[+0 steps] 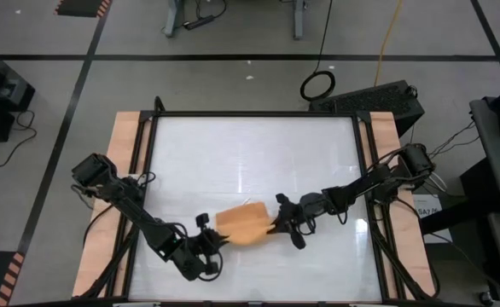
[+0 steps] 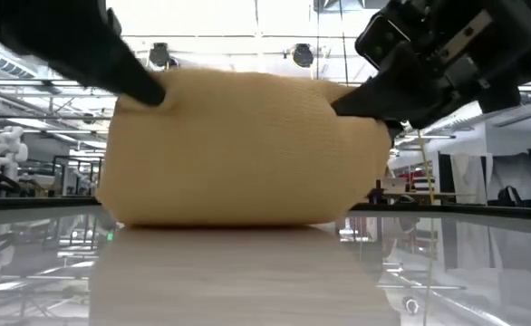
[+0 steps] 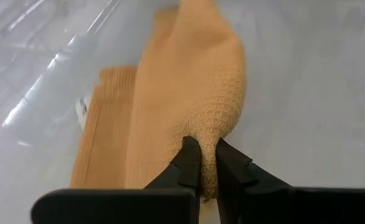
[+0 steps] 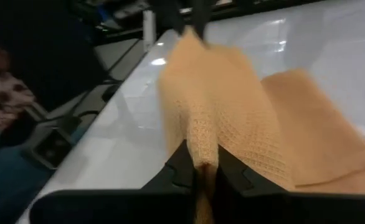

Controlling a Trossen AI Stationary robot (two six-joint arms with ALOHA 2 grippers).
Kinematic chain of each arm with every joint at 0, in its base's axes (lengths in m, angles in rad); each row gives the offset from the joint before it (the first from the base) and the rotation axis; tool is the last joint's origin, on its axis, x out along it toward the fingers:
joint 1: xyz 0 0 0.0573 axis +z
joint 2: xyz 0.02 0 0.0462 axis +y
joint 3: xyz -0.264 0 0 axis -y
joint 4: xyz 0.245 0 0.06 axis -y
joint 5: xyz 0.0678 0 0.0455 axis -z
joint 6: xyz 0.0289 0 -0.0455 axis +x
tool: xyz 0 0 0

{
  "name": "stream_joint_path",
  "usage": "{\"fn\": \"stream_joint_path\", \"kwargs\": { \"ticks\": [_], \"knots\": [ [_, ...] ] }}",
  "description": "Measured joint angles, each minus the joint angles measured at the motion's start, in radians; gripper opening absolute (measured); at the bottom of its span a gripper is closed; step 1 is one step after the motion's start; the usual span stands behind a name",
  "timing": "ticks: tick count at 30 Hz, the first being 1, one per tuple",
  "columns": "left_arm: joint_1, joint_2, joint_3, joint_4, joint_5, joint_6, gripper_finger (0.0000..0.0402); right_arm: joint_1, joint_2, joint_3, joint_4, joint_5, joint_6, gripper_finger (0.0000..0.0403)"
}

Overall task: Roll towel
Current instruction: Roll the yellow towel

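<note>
Left pincer [image 3: 208, 163] and right pincer [image 4: 201, 163] each clamp the waffle-textured towel [image 1: 244, 223], seemingly folded.

Towel [image 2: 238, 149] far side: being hidden in low view.
White tag [image 3: 81, 112]: showing blurred.
Right gripper [image 4: 201, 167] body: being cut off at edge.

towel [image 1: 245, 224] mid-table, tabletop [image 1: 250, 153] around – bare

Orange-tan waffle-weave towel [image 1: 244, 223], bunched into a raised fold, near the middle of the tabletop.
</note>
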Motion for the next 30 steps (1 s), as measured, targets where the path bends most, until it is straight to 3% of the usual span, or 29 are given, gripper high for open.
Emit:
{"fn": "stream_joint_path", "kwargs": {
  "ticks": [5,16,25,30],
  "knots": [
    [-0.017,0.0,-0.052,0.027,-0.033,-0.105,0.0024,-0.016,0.0,0.0,0.002,-0.059,0.126,0.0016],
    [-0.118,0.0,-0.127,0.251,-0.328,-0.029,0.0023,-0.019,0.005,0.002,0.097,0.049,0.112,0.0016],
    [-0.14,0.001,-0.181,0.254,-0.337,-0.178,0.0023,-0.018,0.006,0.006,0.072,0.123,0.16,0.0016],
    [-0.161,0.001,-0.181,0.309,-0.331,-0.174,0.0023,0.006,0.006,0.007,0.078,0.143,0.187,0.0016]
  ]
}}
